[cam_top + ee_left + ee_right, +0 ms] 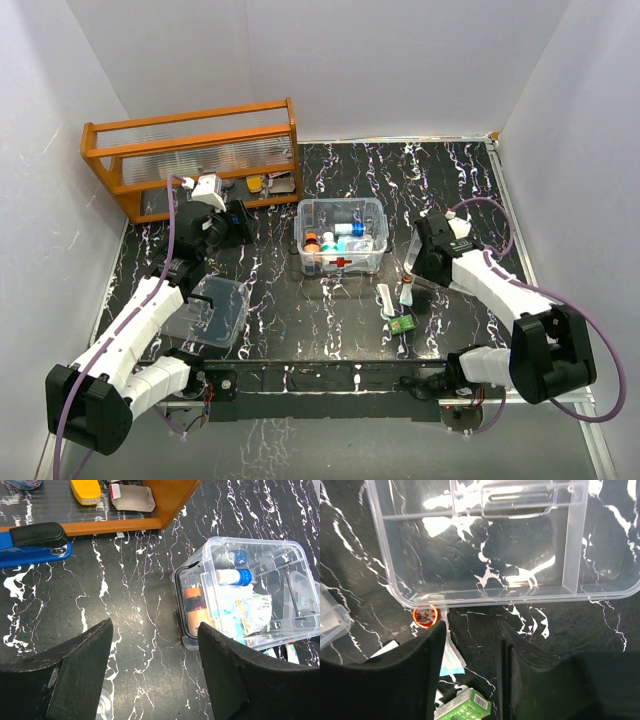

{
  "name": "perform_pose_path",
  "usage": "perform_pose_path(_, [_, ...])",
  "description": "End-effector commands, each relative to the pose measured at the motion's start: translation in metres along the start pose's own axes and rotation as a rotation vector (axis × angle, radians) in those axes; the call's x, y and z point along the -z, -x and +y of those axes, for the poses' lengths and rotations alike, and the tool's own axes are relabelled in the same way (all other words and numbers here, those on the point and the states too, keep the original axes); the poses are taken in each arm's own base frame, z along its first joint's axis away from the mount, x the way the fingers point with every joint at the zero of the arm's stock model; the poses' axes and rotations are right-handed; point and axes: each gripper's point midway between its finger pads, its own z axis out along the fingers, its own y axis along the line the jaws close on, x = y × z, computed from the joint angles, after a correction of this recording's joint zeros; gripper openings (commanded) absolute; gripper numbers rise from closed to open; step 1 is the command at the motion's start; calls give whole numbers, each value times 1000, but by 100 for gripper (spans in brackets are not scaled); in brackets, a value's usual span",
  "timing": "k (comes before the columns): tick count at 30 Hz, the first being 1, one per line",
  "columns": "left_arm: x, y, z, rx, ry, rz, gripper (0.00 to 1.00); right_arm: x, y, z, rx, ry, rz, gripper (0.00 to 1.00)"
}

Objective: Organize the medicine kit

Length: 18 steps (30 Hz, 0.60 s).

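Two robot arms work over one black, white-veined surface (450, 180). One medicine kit (368, 258), a clear box with a red cross on its front wall, stands open near the middle of the surface, a little toward the far edge. Inside it are one brown bottle with an orange cap (196, 605), two blue-capped white containers (240, 557) and one crinkled packet (252, 612). One clear lid (210, 310) lies apart from the kit, toward the near left corner. One clear divided tray (520, 596) lies to the right of the kit. Between the kit and the near edge sit four loose items: one small upright bottle (407, 291), one white tube (387, 298), one white-and-teal tube and one green carton (403, 323). One orange rack (172, 500) fills the far left corner; it holds one yellow object (85, 491) and one small cardboard tray (131, 499), and one blue stapler (35, 545) lies just in front of it. The left gripper (155, 630) hovers between rack and kit, jaws spread wide and holding nothing; the kit lies just ahead of it and to its right, not touching. The right gripper (471, 635) is near the kit's right side, above the loose items, jaws partly apart with nothing clamped between them.
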Motion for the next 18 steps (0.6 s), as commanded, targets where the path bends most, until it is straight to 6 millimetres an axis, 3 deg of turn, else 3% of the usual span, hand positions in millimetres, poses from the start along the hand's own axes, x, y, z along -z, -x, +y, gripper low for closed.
perform_pose_path(1, [4, 7, -3, -18, -21, -36, 68, -7, -3, 3, 39, 14, 16, 39])
perform_pose_path(6, [4, 7, -1, -20, -12, -36, 68, -10, -13, 19, 81, 99, 81, 37])
perform_pose_path(11, [4, 7, -1, -18, -11, -36, 68, -12, -33, 41, 124, 233, 174, 48])
perform_pose_path(18, [4, 6, 0, -19, -7, -33, 68, -21, -45, 41, 147, 231, 224, 46])
